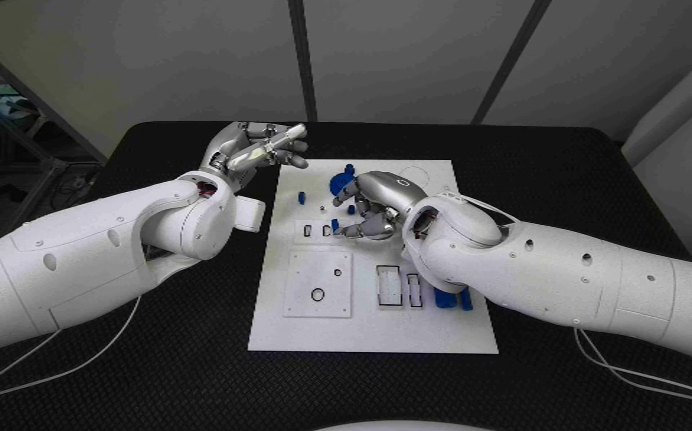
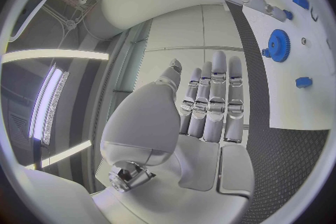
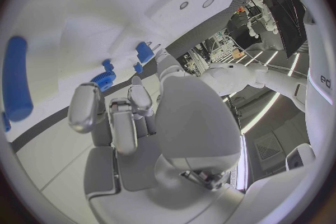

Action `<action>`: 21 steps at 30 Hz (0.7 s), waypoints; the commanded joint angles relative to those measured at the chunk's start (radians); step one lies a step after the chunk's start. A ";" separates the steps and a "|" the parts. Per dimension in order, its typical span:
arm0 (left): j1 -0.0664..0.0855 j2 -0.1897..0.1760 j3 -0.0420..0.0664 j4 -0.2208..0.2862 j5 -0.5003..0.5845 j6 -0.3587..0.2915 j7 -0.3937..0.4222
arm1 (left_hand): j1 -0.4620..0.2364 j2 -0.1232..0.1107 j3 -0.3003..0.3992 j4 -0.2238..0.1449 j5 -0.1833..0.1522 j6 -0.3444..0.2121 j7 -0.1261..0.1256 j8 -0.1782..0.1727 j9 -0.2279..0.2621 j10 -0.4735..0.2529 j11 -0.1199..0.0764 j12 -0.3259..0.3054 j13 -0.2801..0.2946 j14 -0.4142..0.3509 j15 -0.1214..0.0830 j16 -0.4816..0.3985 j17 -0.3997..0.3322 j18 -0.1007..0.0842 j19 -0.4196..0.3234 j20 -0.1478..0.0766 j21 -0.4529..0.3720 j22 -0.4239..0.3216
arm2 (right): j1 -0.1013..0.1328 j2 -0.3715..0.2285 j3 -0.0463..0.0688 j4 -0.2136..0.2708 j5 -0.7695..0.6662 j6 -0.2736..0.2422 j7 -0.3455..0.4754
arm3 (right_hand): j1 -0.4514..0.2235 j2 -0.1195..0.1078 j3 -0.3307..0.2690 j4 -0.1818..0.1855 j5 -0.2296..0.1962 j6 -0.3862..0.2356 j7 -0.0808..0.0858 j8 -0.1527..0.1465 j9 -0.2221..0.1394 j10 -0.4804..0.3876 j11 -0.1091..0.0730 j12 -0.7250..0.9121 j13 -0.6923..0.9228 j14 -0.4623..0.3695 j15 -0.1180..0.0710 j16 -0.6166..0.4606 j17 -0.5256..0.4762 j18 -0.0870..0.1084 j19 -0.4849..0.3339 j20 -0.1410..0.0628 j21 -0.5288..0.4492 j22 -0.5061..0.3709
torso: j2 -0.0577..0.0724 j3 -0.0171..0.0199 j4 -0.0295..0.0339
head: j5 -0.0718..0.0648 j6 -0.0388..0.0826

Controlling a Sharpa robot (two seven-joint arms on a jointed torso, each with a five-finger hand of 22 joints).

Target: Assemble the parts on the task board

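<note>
The white task board (image 1: 289,336) lies in the middle of the black table. My right hand (image 1: 372,206) hovers low over the board's middle with its fingers curled down toward small blue parts (image 1: 335,223); in the right wrist view, nothing shows between the fingers of my right hand (image 3: 133,123). A blue gear (image 1: 343,183) lies just beyond it, the same blue gear (image 2: 279,45) (image 3: 105,79) in both wrist views. My left hand (image 1: 260,151) is raised off the board's far left corner, and my left hand (image 2: 203,117) is flat with its fingers straight and empty.
Two blue cylinders (image 1: 453,299) lie at the board's near right, by rectangular slots (image 1: 388,286). A square inset with a black ring (image 1: 317,286) takes up the near left. A small blue block (image 1: 302,196) sits near the left edge. Bare table (image 1: 173,371) surrounds the board.
</note>
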 commanded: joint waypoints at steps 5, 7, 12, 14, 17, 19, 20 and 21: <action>0.003 -0.016 0.001 -0.021 -0.249 0.103 -0.243 | -0.061 -0.017 -0.033 0.034 -0.004 0.058 -0.047 0.016 0.010 0.163 -0.058 0.101 0.072 0.113 -0.059 0.217 0.152 -0.009 0.093 -0.062 0.133 0.076 | 0.015 -0.086 0.004 0.050 0.239 -0.124 0.293 | 0.047 0.018 0.008 -0.006 0.012 0.006 -0.012 0.005 0.003 -0.043 -0.009 -0.040 -0.046 0.073 -0.002 -0.042 0.149 0.029 -0.067 -0.005 -0.061 -0.098 | -0.013 0.0030 -0.0071 | 0.007 0.007; 0.005 -0.020 0.001 -0.026 -0.312 0.149 -0.316 | -0.102 -0.016 -0.052 0.064 -0.003 0.058 -0.052 0.013 0.015 0.173 -0.064 0.138 0.111 0.112 -0.067 0.383 0.303 -0.013 0.107 -0.073 0.181 0.108 | 0.022 -0.111 0.010 0.059 0.293 -0.113 0.320 | 0.056 0.024 0.011 -0.012 0.023 0.016 -0.012 0.011 0.004 -0.046 -0.010 -0.043 -0.051 0.072 -0.003 -0.044 0.145 0.030 -0.069 -0.007 -0.065 -0.103 | -0.018 0.0044 -0.0085 | 0.009 0.007; 0.020 -0.019 0.002 -0.033 -0.466 0.263 -0.506 | -0.127 -0.005 -0.072 0.111 0.000 0.050 -0.070 0.035 0.052 0.100 -0.067 0.301 0.300 0.121 -0.075 1.007 0.930 -0.038 0.216 -0.099 0.471 0.408 | 0.041 -0.192 0.030 0.084 0.432 -0.080 0.347 | 0.059 0.037 0.014 -0.018 0.036 0.057 -0.019 0.033 0.010 -0.040 -0.016 -0.043 -0.054 0.074 -0.009 -0.045 0.146 0.029 -0.064 -0.012 -0.068 -0.103 | -0.030 0.0076 -0.0121 | 0.017 0.004; 0.031 -0.012 0.002 -0.037 -0.518 0.296 -0.570 | -0.144 0.001 -0.079 0.139 -0.002 0.040 -0.061 0.052 0.072 0.061 -0.072 0.374 0.378 0.120 -0.079 1.052 0.981 -0.059 0.268 -0.099 0.580 0.566 | 0.049 -0.223 0.036 0.091 0.466 -0.074 0.346 | 0.058 0.040 0.014 -0.018 0.039 0.061 -0.020 0.035 0.010 -0.038 -0.017 -0.043 -0.054 0.074 -0.010 -0.046 0.145 0.029 -0.063 -0.013 -0.068 -0.102 | -0.035 0.0084 -0.0136 | 0.020 0.003; 0.054 0.004 0.002 -0.047 -0.615 0.359 -0.676 | -0.162 -0.007 -0.094 0.169 -0.001 0.034 -0.069 0.089 0.101 0.056 -0.079 0.537 0.536 0.129 -0.086 1.084 1.018 -0.085 0.335 -0.101 0.678 0.721 | 0.060 -0.267 0.042 0.095 0.503 -0.070 0.337 | 0.054 0.042 0.013 -0.018 0.041 0.067 -0.021 0.038 0.009 -0.038 -0.019 -0.046 -0.059 0.072 -0.011 -0.051 0.138 0.029 -0.063 -0.014 -0.070 -0.105 | -0.044 0.0111 -0.0167 | 0.026 -0.002; 0.068 0.018 0.001 -0.054 -0.666 0.389 -0.734 | -0.166 -0.006 -0.101 0.186 -0.002 0.031 -0.075 0.121 0.126 0.065 -0.084 0.685 0.682 0.128 -0.090 1.086 1.022 -0.096 0.366 -0.106 0.718 0.788 | 0.064 -0.285 0.044 0.092 0.516 -0.069 0.331 | 0.051 0.042 0.011 -0.017 0.043 0.068 -0.022 0.039 0.009 -0.042 -0.019 -0.051 -0.065 0.070 -0.012 -0.056 0.129 0.031 -0.067 -0.015 -0.075 -0.113 | -0.048 0.0131 -0.0188 | 0.029 -0.003; 0.075 0.027 0.001 -0.059 -0.686 0.401 -0.761 | -0.163 -0.003 -0.105 0.196 0.000 0.020 -0.078 0.147 0.148 0.057 -0.089 0.761 0.757 0.127 -0.092 1.087 1.023 -0.100 0.377 -0.109 0.736 0.817 | 0.065 -0.292 0.045 0.090 0.520 -0.069 0.328 | 0.050 0.042 0.010 -0.017 0.044 0.069 -0.022 0.039 0.009 -0.046 -0.020 -0.056 -0.071 0.068 -0.012 -0.060 0.123 0.032 -0.072 -0.016 -0.080 -0.121 | -0.050 0.0143 -0.0195 | 0.031 -0.004; 0.083 0.038 -0.001 -0.066 -0.703 0.411 -0.785 | -0.165 -0.006 -0.109 0.201 -0.002 0.027 -0.082 0.163 0.160 0.064 -0.089 0.799 0.794 0.127 -0.095 1.087 1.024 -0.103 0.384 -0.109 0.746 0.833 | 0.067 -0.298 0.045 0.089 0.524 -0.069 0.326 | 0.049 0.042 0.010 -0.016 0.045 0.070 -0.023 0.039 0.009 -0.050 -0.020 -0.061 -0.077 0.067 -0.013 -0.064 0.116 0.034 -0.075 -0.016 -0.084 -0.128 | -0.052 0.0153 -0.0192 | 0.032 -0.005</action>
